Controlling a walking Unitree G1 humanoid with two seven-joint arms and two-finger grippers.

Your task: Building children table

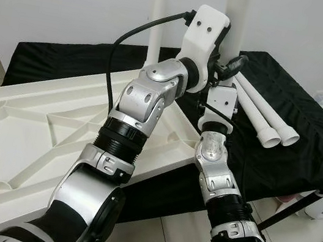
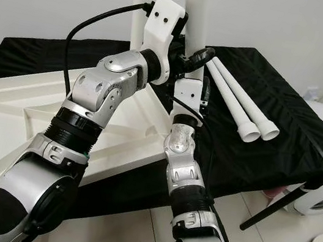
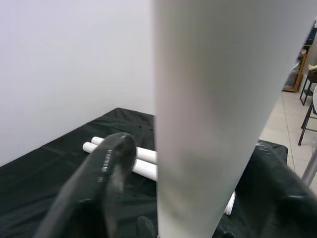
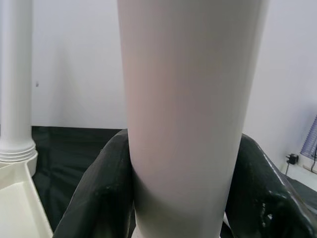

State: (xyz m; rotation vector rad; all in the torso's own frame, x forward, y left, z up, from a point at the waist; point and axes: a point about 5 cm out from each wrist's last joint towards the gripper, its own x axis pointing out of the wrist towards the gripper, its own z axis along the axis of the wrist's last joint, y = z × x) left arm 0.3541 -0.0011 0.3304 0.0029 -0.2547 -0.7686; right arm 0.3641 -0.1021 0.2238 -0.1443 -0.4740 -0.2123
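White table leg [image 1: 237, 3] stands upright at the near right corner of the upturned tabletop [image 1: 36, 131], both grippers around it. It looks like hollow moulded plastic — light, stiff, smooth and round, so likely slippery and prone to turning in the grip. Best hold is low on the shaft near the socket, squeezed across the width, where it gives least leverage to tip.

Left gripper [image 3: 198, 198] is open around the leg, one black finger [image 3: 99, 168] on either side of the tube. Right gripper [image 4: 181, 198] clamps the same leg just below, its fingers [image 4: 99, 188] wrapped round the shaft.

A second leg [image 1: 159, 9] already stands upright in the far corner. Tabletop is white plastic, ribbed on its underside with raised struts, rigid but probably light enough to slide if pushed.

Two spare legs [image 1: 262, 113] lie side by side on the black cloth [image 1: 296, 131] — flared, ringed ends pointing toward the robot. Cloth is matt, soft, draped over a low surface. Pale tiled floor [image 1: 173, 235] below, plain white wall [image 1: 76, 1] behind.
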